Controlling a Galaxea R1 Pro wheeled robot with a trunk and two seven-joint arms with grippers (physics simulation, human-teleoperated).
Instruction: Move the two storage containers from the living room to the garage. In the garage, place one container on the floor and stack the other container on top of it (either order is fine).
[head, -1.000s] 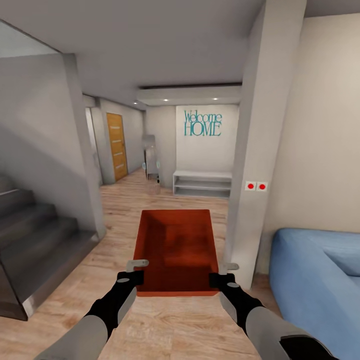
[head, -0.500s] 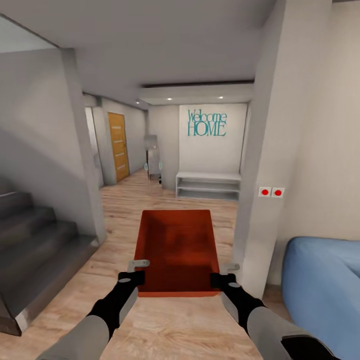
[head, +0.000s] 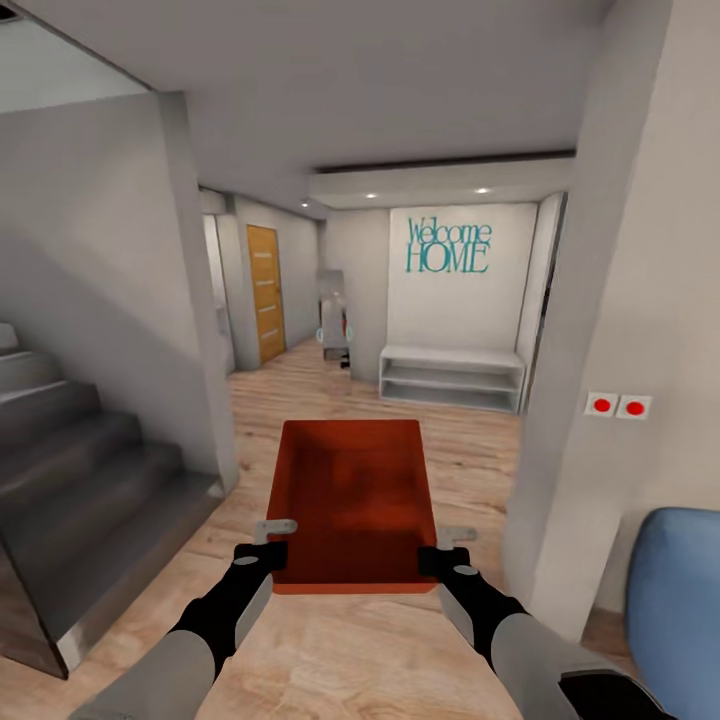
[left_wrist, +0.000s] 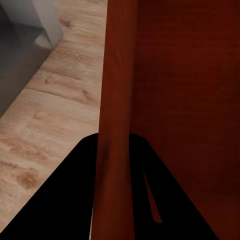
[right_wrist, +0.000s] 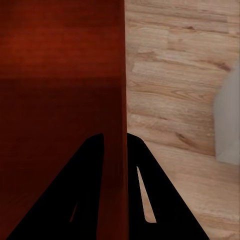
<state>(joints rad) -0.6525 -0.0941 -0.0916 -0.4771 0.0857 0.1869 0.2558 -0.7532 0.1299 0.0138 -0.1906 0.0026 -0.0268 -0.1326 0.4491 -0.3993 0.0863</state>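
Observation:
I carry one orange-red storage container (head: 352, 500) in front of me, above the light wood plank floor, open side up and empty. My left gripper (head: 272, 535) is shut on its left wall near the near corner, and my right gripper (head: 448, 542) is shut on its right wall. In the left wrist view the container's wall (left_wrist: 116, 100) runs between the two dark fingers (left_wrist: 70, 200). The right wrist view shows the other wall (right_wrist: 122, 100) clamped the same way between its fingers (right_wrist: 150, 200).
A grey staircase (head: 80, 480) rises at the left beside a white wall (head: 190, 300). A white pillar (head: 600, 380) with two red buttons (head: 618, 406) stands close at the right, with a blue sofa (head: 680, 590) corner beyond. Ahead lie a hallway, a white bench shelf (head: 452, 378) and an orange-wood door (head: 265, 292).
The whole view has shifted: pillar, sofa and shelf slid to the right and the staircase wall drew nearer. Both grippers keep the same hold on the container.

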